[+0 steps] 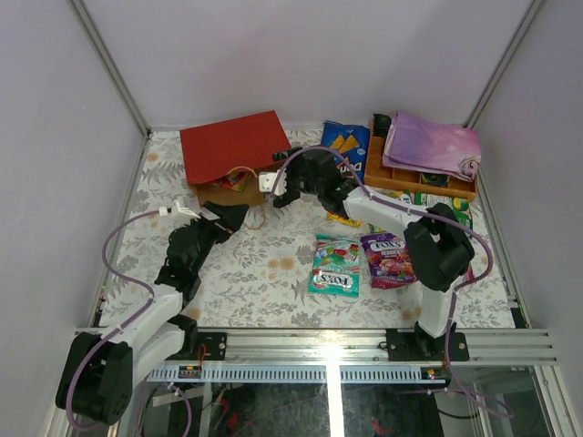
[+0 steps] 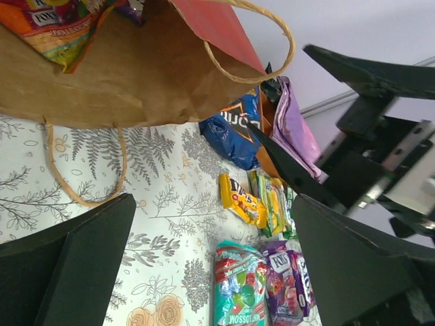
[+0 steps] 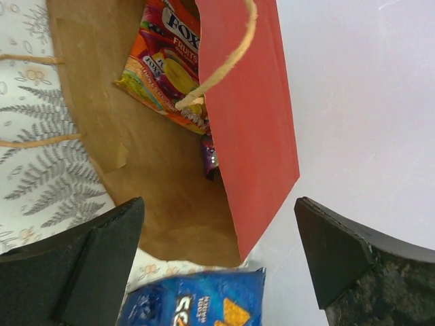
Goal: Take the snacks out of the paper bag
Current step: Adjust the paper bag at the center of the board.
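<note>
Nearest the lens in both wrist views, black fingers stand spread wide with nothing between them. Your left gripper [image 2: 212, 204] hangs over the leaf-patterned table [image 1: 264, 282] just near of the bag's mouth, and your right gripper [image 3: 219, 204] looks straight into that mouth. The red paper bag [image 1: 232, 146] lies on its side at the far left, with its brown kraft opening facing the near side and its string handles spilled onto the table. You are well along, by the look of it. The blue Doritos bag [image 1: 344, 144] lies just right of the paper bag, and a small yellow pack [image 1: 342, 218] sits nearer. The teal Fox's pack [image 1: 333, 266] and purple Fox's pack [image 1: 387, 259] lie side by side at the near right. A green pack [image 1: 437, 198] lies beside the orange wooden tray [image 1: 414, 177], which carries the folded purple cloth [image 1: 430, 144]. Inside the bag you have an orange Fox's packet [image 3: 163, 61] near the mouth and a darker purple packet [image 3: 209, 159] deeper against the red wall. Those two appear to be what is left; anything behind them is hidden.
</note>
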`<state>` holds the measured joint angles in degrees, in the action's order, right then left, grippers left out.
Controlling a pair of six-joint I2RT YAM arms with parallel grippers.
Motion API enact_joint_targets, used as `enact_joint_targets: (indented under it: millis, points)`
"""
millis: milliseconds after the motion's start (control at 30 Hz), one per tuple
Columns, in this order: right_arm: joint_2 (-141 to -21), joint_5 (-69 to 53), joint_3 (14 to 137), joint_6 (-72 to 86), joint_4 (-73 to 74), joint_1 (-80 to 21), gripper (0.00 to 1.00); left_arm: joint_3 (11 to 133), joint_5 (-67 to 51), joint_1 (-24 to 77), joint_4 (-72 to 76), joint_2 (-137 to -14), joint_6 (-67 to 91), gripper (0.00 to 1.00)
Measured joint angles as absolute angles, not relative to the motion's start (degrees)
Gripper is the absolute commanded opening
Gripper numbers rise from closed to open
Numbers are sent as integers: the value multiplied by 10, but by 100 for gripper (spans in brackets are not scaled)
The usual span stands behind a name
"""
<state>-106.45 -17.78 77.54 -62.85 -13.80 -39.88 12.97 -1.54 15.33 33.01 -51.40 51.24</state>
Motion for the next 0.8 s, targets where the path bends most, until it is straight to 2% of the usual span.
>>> enact_joint_targets:
  millis: [300,500,667,700,767,800]
  points:
    - [-1193,-174,863,-719,-187,-399,94,144,-51,147,350,-596,523,100]
    - [-1259,-161,924,-746,-201,-399,72,149,-67,106,341,-589,521,100]
    - [-1290,-148,950,-752,-213,-399,40,155,-81,70,327,-580,516,100]
    - [-1291,-145,950,-754,-215,-399,30,156,-85,62,325,-582,516,100]
    - [-1292,-139,950,-753,-217,-399,2,159,-95,47,324,-590,515,100]
    - [-1292,-136,950,-756,-220,-400,0,161,-102,37,324,-598,515,100]
